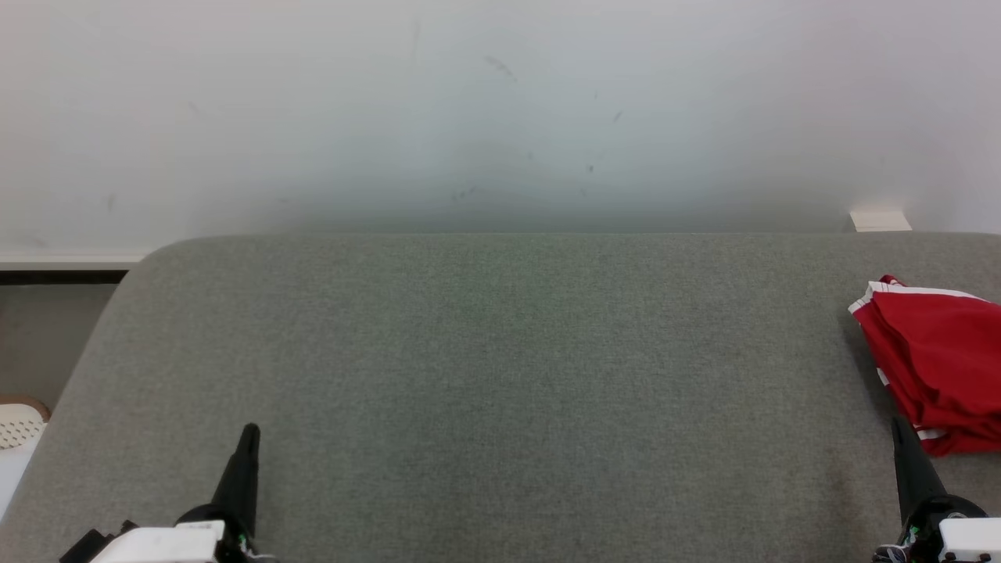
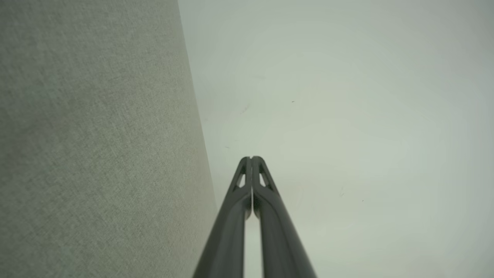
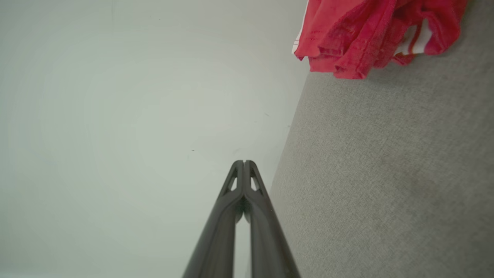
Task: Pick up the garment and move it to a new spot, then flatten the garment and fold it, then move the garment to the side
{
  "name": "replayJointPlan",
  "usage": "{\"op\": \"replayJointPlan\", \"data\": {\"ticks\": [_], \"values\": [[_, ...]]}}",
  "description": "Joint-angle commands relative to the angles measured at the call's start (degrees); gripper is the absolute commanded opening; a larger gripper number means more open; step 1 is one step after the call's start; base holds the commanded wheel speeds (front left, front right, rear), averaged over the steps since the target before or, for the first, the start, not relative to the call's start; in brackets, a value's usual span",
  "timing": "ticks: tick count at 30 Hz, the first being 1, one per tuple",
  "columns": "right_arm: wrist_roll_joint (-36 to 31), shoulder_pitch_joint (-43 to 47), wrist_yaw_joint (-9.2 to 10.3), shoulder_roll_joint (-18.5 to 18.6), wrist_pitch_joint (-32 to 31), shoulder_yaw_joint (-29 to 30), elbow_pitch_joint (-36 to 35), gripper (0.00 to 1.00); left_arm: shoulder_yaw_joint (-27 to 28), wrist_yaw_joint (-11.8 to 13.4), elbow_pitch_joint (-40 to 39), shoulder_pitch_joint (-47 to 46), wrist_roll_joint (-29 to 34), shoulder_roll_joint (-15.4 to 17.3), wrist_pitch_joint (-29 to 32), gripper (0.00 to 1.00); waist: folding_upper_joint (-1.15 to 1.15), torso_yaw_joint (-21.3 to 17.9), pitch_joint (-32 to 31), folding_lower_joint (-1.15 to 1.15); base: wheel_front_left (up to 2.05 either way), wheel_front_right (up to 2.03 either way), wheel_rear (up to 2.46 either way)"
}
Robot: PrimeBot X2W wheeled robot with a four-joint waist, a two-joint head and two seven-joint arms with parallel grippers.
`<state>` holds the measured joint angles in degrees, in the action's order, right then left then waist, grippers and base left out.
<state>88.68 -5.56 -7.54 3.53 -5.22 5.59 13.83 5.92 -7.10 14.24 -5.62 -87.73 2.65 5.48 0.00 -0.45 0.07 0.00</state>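
The garment (image 1: 938, 360) is red with white trim and lies in a folded bundle at the right edge of the grey felt table (image 1: 500, 375). In the right wrist view the garment (image 3: 359, 34) sits at the top, well ahead of the fingertips. My right gripper (image 1: 899, 426) is shut with nothing in it, low at the right, just left of the garment's near corner. Its tips (image 3: 244, 162) press together in the right wrist view. My left gripper (image 1: 250, 430) is shut and empty at the lower left, its tips (image 2: 251, 158) closed in the left wrist view.
A pale wall (image 1: 500, 109) rises behind the table's far edge. A small cream block (image 1: 880, 220) sits at the far right by the wall. A white perforated object (image 1: 19, 426) shows beyond the table's left edge, over the floor.
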Motion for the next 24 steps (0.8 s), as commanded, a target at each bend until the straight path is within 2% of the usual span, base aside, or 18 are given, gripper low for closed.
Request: {"op": "replayJointPlan", "data": {"ticks": [1, 11, 24], "values": [[0.9, -0.6, 0.09, -0.1, -0.3, 0.3, 0.1, 0.00, 0.3, -0.4, -0.2, -0.6, -1.3, 0.4, 0.3, 0.00, 0.00, 0.0, 0.0, 0.00, 0.00, 0.00, 0.00], [4.2, -1.0, 0.10, -0.6, -1.3, 0.9, 0.3, 0.00, 0.8, -0.6, -0.3, -0.8, -5.2, 0.4, 1.3, 0.00, 0.00, 0.4, 0.1, 0.00, 0.00, 0.00, 0.00], [3.9, -1.0, 0.10, -0.6, -1.3, 1.0, 0.3, 0.00, 0.7, -0.6, -0.3, -0.8, -5.0, 0.4, 1.3, 0.00, 0.00, 0.4, 0.1, 0.00, 0.00, 0.00, 0.00]]}}
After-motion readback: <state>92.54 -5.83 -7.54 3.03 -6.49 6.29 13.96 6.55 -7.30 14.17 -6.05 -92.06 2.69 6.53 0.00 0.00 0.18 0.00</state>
